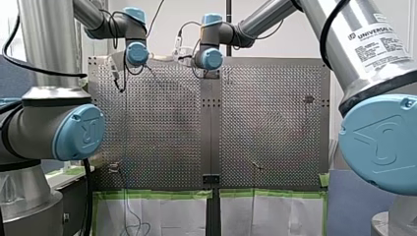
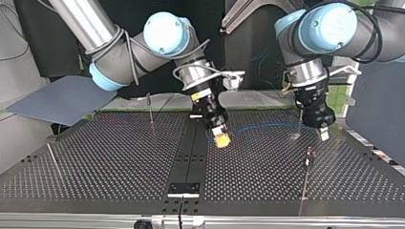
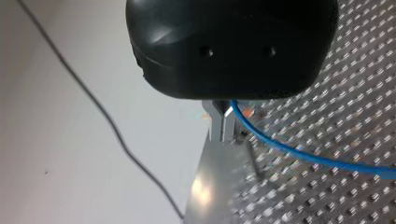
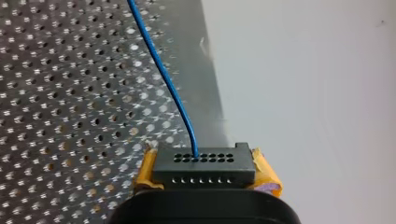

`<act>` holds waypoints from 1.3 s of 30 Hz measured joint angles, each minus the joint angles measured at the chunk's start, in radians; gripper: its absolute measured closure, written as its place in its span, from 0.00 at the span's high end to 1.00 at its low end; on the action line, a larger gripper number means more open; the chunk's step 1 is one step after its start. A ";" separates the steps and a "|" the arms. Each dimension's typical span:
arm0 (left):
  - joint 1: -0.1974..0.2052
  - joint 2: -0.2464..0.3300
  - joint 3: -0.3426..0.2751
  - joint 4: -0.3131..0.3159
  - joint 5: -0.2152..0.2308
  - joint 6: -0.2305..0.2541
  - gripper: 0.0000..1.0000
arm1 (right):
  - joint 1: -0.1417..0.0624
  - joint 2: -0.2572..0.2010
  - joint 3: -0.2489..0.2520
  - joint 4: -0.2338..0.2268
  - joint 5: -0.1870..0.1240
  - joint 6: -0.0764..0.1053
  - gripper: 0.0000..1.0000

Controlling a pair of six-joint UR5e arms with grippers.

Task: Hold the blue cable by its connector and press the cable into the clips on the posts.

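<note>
The thin blue cable (image 2: 260,127) runs low over the perforated table between my two grippers. My right gripper (image 2: 221,139), with yellow pads, is shut on the cable's dark connector block (image 4: 204,165). The blue cable (image 4: 161,70) leaves one hole of that block and runs ahead over the plate. My left gripper (image 2: 323,131) is black with metal fingers and stands near the top view's right edge. In the left wrist view my left gripper (image 3: 222,134) is shut on the blue cable (image 3: 303,157), which trails off to one side. A thin dark post (image 3: 253,161) stands close beside the fingertips.
A clip post (image 2: 309,156) stands in front of my left gripper in the top view. Another thin post (image 2: 150,109) is at the far left-centre and a third (image 2: 53,160) at the left. A dark centre strip (image 2: 190,148) splits the plate. Both grippers are near the table's far edge (image 1: 206,61).
</note>
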 joint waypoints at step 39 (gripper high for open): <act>0.177 -0.110 0.085 0.001 0.195 -0.044 0.00 | -0.014 0.013 -0.036 0.009 -0.006 0.007 0.01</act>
